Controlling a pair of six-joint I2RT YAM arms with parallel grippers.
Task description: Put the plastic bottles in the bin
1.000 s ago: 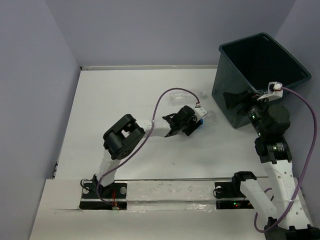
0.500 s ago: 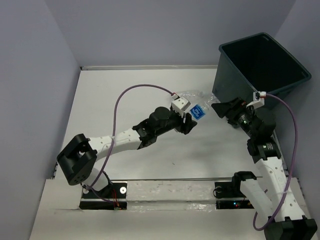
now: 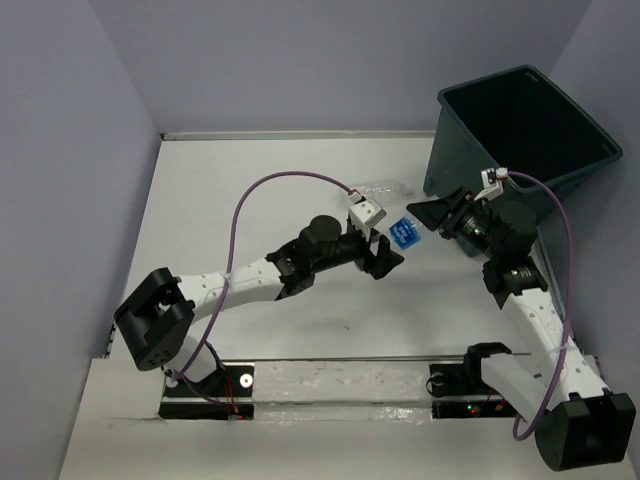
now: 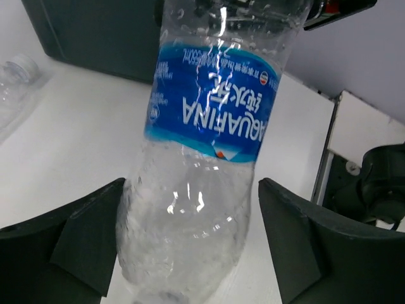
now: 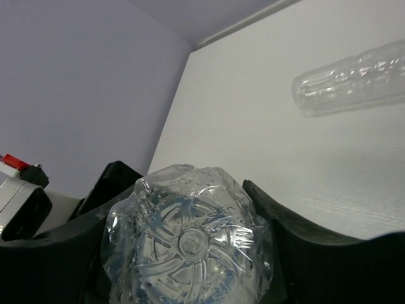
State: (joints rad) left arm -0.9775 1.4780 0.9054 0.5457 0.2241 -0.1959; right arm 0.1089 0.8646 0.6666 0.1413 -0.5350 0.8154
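Just off the bin's [image 3: 452, 170] left side, the blue-label bottle [image 3: 405, 233] sits between both arms. The right gripper [image 3: 427, 212] pinches its base end, with fingers pressed on both sides in the wrist view. The left gripper [image 3: 386, 256] is spread, a gap showing beside the bottle. Handover step, I judge: back the left arm straight away from the bin, then lift the right over the rim and drop. Thin plastic may slip. Another clear bottle [image 3: 384, 187] lies left of the bin.
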